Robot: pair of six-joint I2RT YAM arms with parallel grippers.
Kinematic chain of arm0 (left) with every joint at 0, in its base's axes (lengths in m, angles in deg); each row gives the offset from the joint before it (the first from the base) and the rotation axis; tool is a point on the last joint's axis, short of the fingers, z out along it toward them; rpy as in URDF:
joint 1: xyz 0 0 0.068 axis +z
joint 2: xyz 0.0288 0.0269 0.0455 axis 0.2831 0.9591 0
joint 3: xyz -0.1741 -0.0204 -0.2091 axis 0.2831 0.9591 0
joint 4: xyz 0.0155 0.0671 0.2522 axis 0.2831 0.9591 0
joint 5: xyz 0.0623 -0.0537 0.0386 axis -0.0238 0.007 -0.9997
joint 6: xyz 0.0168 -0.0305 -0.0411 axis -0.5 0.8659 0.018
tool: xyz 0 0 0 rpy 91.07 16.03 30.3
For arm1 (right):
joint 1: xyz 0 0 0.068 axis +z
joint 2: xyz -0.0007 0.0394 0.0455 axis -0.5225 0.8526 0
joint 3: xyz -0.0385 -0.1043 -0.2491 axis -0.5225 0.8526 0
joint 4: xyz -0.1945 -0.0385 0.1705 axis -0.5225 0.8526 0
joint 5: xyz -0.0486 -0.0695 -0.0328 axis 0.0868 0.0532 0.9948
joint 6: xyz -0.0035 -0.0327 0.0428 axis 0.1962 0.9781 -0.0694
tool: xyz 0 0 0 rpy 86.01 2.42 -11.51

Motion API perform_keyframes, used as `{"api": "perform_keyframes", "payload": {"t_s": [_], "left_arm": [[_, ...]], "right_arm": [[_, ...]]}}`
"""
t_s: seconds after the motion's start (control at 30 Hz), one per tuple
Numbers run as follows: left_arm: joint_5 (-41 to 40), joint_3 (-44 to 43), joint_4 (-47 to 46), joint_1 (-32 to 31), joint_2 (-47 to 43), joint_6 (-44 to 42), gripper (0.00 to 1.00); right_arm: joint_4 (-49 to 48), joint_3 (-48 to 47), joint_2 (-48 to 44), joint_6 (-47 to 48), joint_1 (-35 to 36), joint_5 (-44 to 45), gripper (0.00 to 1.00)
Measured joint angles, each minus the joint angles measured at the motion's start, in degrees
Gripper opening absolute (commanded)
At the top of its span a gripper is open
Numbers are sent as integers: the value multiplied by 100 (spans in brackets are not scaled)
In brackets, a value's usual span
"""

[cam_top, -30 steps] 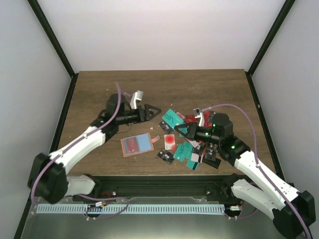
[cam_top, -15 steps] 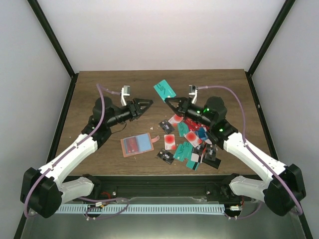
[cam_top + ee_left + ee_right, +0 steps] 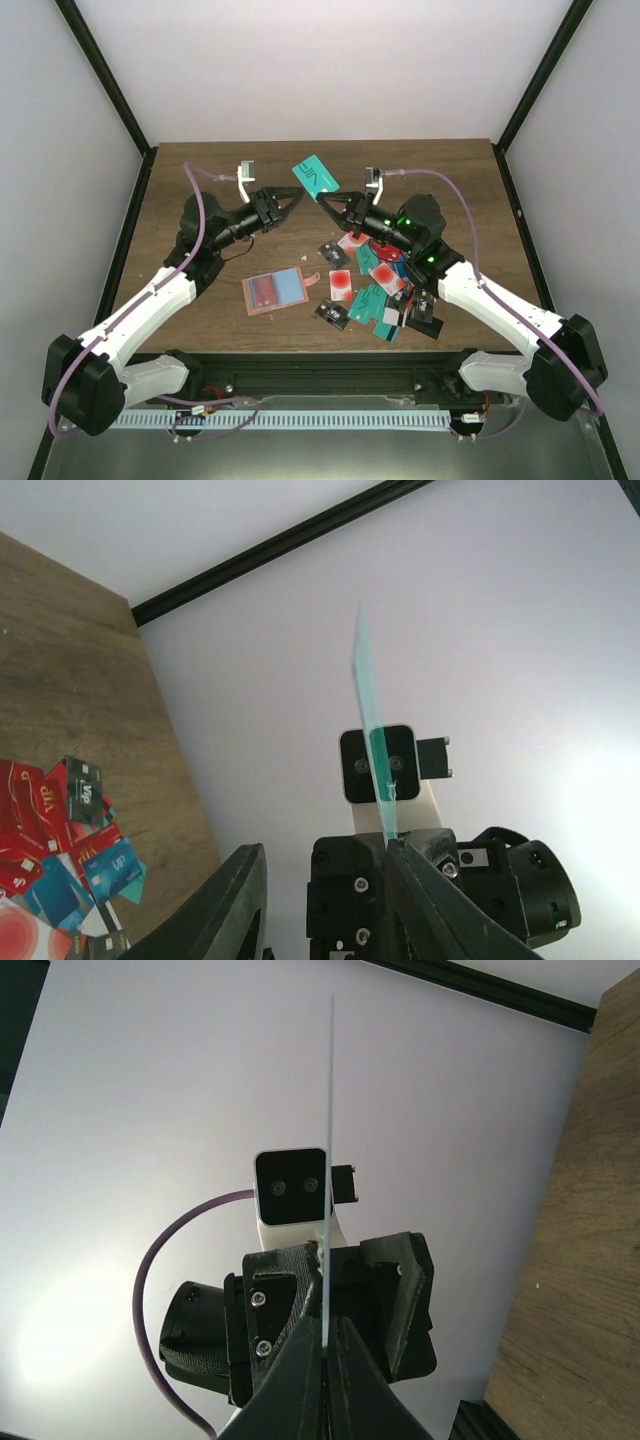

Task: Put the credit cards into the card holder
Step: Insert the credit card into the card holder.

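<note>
Credit card [image 3: 316,178], teal: up off the heap since a second ago, pinched by its lower edge in the right pincer [image 3: 328,203], raised over the worktop [image 3: 200,190]. Left pincer [image 3: 291,200] risen to meet it, narrowing from wide, half-shut, gripping nothing yet. Reads as a handover for re-gripping. Card holder [image 3: 275,291] lies open below, well apart; other credit cards [image 3: 372,300] heaped right of it.

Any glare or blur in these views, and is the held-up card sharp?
Top external: even soft light, no glare, teal card crisp. Left wrist: bright wash on the wall at right, card sharp. Right wrist: bright patch lower left; card edge-on, a thin sharp line.
</note>
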Motion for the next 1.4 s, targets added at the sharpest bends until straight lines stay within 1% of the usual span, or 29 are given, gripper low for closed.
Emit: {"api": "perform_keyframes", "payload": {"t_s": [0.23, 0.37, 0.43, 0.47, 0.6, 0.77, 0.9, 1.17, 1.4], "left_arm": [[-13, -79, -225, 0, 125, 79, 33], [-7, -87, -313, 0, 168, 125, 29], [-4, -87, -374, -2, 186, 162, 29], [-2, -87, -400, -2, 192, 177, 29], [4, -87, -503, 0, 199, 203, 37], [-11, -76, -518, -2, 175, 240, 37], [-111, 44, -562, -2, -9, 240, 34], [-166, 79, -678, -2, -52, 256, 33], [-160, 74, -769, -2, 111, 297, 23]], "right_arm": [[-122, 0, 0, -85, 39, 13, 1], [-131, 0, 0, -103, 42, 44, 1], [-136, 0, 0, -103, 42, 50, 1], [-140, 0, 0, -103, 42, 55, 1], [-168, 0, 0, -105, 42, 57, 1], [-208, 0, -2, -122, 48, 52, 1], [-184, 9, 2, -127, 87, -31, 1], [-179, 57, 37, -188, 101, -118, 1], [-225, 72, 96, -212, 105, -201, 1]]}}
